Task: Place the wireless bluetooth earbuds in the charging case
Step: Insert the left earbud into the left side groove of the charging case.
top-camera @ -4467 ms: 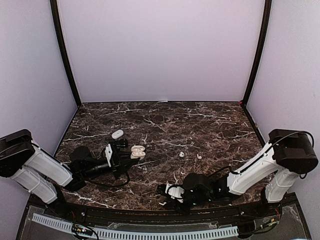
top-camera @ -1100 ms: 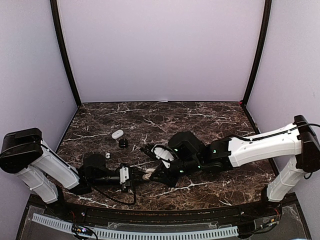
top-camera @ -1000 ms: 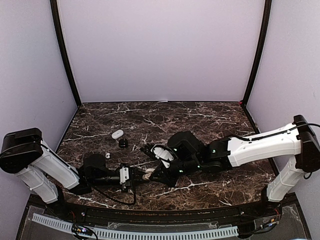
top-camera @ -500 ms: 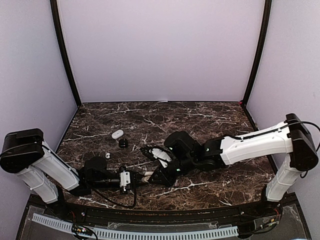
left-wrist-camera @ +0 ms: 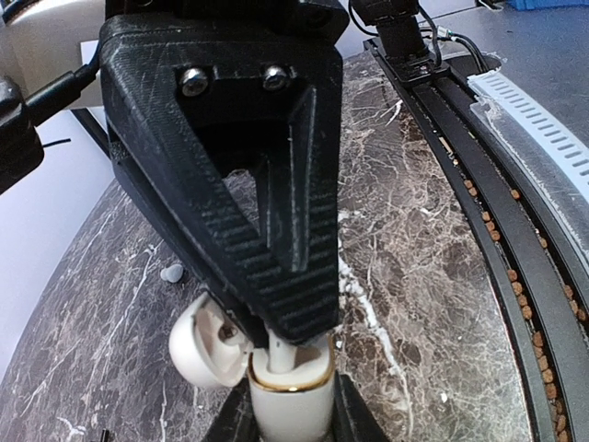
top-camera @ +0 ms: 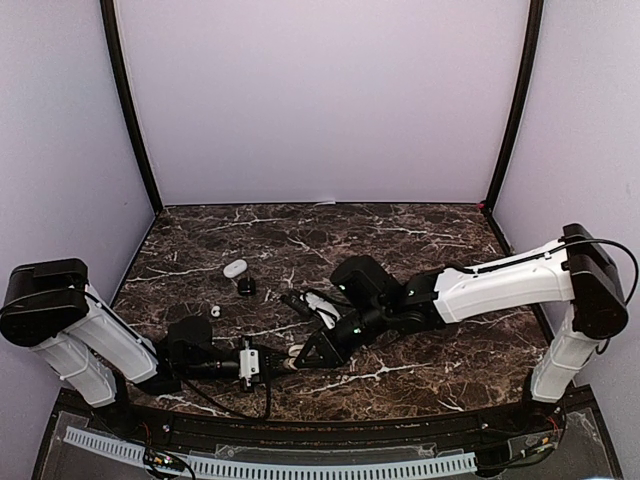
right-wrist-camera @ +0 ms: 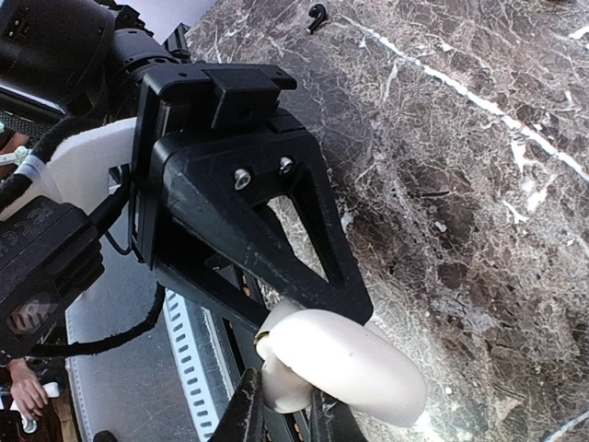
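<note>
My left gripper (top-camera: 270, 361) is shut on the white charging case (top-camera: 293, 351), gripping its gold-rimmed body (left-wrist-camera: 290, 396) from both sides. The lid (left-wrist-camera: 207, 345) hangs open to the left. My right gripper (top-camera: 307, 349) meets it from the right, shut on a white earbud (left-wrist-camera: 279, 354) whose stem stands in the case's opening. In the right wrist view my gripper (right-wrist-camera: 283, 405) pinches the earbud (right-wrist-camera: 285, 391) just under the lid (right-wrist-camera: 354, 368). A loose white earbud (top-camera: 213, 310) lies on the marble; it also shows in the left wrist view (left-wrist-camera: 171, 273).
A closed white case (top-camera: 235, 267) and a black case (top-camera: 246, 286) sit at the left middle of the marble table (top-camera: 420, 240). A black earbud (right-wrist-camera: 317, 14) lies on the table. The table's near edge, with a black rail (left-wrist-camera: 479, 184), runs close beside the grippers.
Since 4.5 s ago the left gripper has brought the case to the front and the right arm has reached over. In the last second both grippers shifted slightly nearer and stayed joined at the case.
</note>
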Tool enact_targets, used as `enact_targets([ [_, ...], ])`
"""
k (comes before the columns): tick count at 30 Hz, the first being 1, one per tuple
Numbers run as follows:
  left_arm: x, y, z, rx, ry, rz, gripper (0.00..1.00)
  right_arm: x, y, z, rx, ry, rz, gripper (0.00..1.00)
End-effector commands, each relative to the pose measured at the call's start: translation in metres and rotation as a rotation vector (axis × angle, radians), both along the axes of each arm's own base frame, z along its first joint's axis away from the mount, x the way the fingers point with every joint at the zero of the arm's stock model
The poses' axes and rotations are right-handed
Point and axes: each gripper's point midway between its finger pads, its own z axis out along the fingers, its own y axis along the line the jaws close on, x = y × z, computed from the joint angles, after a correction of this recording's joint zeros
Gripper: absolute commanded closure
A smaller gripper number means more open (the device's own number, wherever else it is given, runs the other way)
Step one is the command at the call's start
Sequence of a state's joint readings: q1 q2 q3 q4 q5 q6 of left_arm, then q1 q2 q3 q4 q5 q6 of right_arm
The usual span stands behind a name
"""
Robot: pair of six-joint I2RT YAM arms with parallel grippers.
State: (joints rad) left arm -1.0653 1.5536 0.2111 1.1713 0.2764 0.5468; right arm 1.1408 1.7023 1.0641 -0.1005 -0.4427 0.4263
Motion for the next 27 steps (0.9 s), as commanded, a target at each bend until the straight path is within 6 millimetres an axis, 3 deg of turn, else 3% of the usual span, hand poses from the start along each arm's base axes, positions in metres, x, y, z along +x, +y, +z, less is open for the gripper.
enact_targets([
  [1, -0.020, -0.010, 0.023, -0.090, -0.049, -0.104, 0.87, 0.011, 0.010, 0.002, 0.031, 0.009, -0.024, 0.97],
  [7, -0.012, -0.010, 0.026, -0.100, -0.033, -0.058, 0.87, 0.011, 0.008, 0.000, 0.021, 0.007, -0.021, 0.87],
  [14, -0.010, -0.007, 0.034, -0.145, -0.027, -0.036, 0.87, 0.010, -0.002, 0.013, 0.039, -0.022, -0.035, 0.76],
  [27, -0.010, -0.008, 0.037, -0.160, -0.006, -0.031, 0.87, 0.011, -0.011, 0.024, 0.046, -0.048, -0.059, 0.75],
])
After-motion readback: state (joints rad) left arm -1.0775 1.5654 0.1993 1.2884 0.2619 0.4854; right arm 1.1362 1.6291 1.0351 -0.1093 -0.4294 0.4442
